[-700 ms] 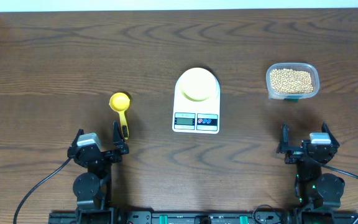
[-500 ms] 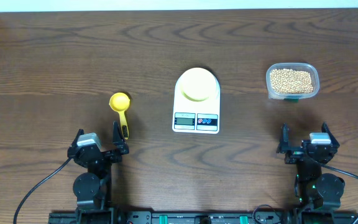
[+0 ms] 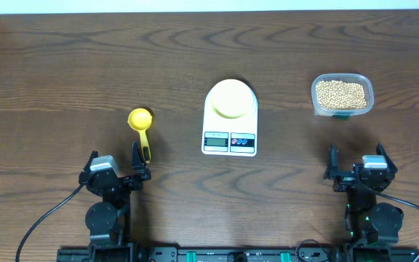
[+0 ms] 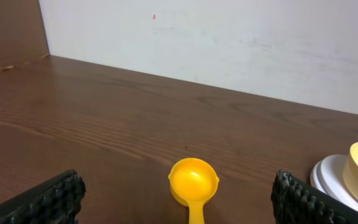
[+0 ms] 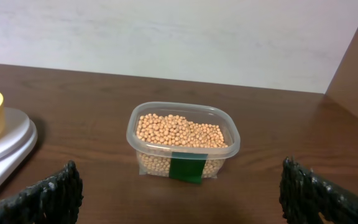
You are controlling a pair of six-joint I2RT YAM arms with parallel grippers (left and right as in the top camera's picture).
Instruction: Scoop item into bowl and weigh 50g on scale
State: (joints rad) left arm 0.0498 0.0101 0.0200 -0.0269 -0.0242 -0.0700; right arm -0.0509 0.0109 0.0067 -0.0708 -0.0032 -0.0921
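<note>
Table (image 3: 64,65): dark wood, clear grain, slight sheen. Scoop (image 4: 193,180): yellow plastic, smooth, glossy. Scale (image 3: 230,125): white plastic, smooth. Bowl (image 3: 230,98): pale, smooth, looks plastic. Tub (image 5: 180,106): thin clear plastic; green label (image 5: 187,168) looks like paper. Beans (image 5: 179,132): tan, matt. My left finger pads (image 4: 51,199) and right finger pads (image 5: 42,196): black, knobbly, matt. Wall (image 4: 229,43): white, scuffed, matt.
</note>
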